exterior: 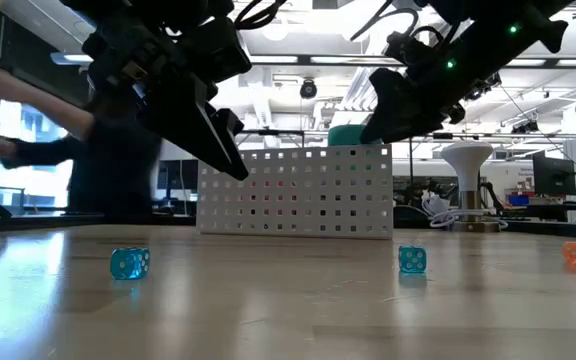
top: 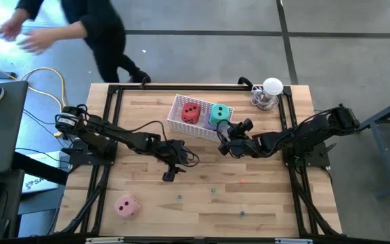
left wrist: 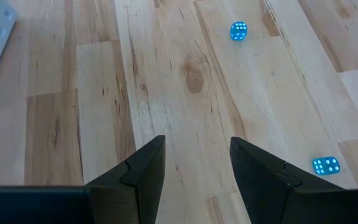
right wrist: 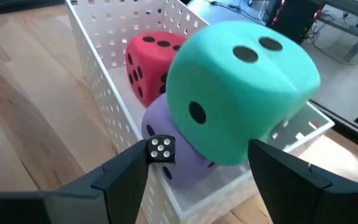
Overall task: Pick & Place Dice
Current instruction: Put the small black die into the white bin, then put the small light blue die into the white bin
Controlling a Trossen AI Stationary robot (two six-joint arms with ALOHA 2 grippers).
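Seeing our right gripper (right wrist: 197, 168) jaws released around the green die (right wrist: 241, 87), tilted atop purple die (right wrist: 173, 143), red die (right wrist: 148, 62) beside, left gripper (left wrist: 197, 168) jaws apart, empty, pink die (top: 126, 206) alone on counter (top: 263, 196).

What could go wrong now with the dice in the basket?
The green die sits tilted on the purple die, above the white basket rim, so it may roll out. The open right gripper is close and might nudge it. The pink die remains on the table.

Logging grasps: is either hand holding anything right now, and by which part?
Nothing held. Right hand is open beside the green die; left hand is open, empty.
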